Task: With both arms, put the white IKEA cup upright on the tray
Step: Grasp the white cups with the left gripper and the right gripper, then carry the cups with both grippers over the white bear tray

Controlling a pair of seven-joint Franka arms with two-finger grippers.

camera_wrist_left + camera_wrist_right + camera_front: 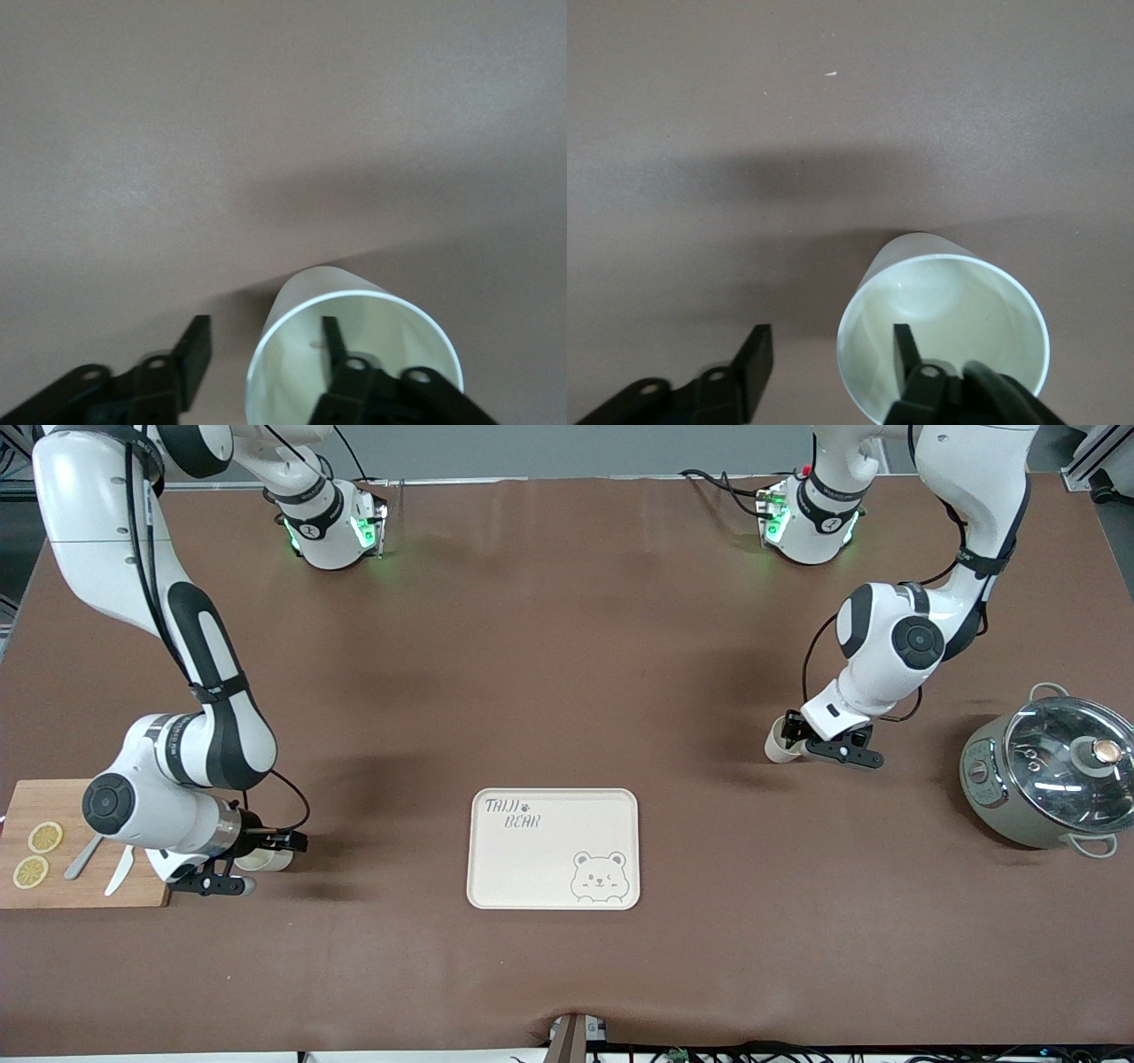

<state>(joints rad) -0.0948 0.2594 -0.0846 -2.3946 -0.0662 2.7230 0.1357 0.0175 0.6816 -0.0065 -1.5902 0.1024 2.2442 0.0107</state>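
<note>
Two white cups stand upright on the brown table, each with its mouth toward a gripper. The cream tray (532, 864) with bear lettering sits mid-table, nearer the front camera, with nothing on it. My left gripper (791, 742) (266, 326) is open at one cup (778, 749) (403, 326): one finger is inside the mouth, and the other stands outside, clear of the wall. My right gripper (255, 863) (832, 332) is open the same way at the other cup (268, 860) (961, 301), beside the cutting board.
A wooden cutting board (133, 890) with two lemon slices (44, 837), a knife and a fork lies at the right arm's end. A grey pot with a glass lid (1050, 775) stands at the left arm's end.
</note>
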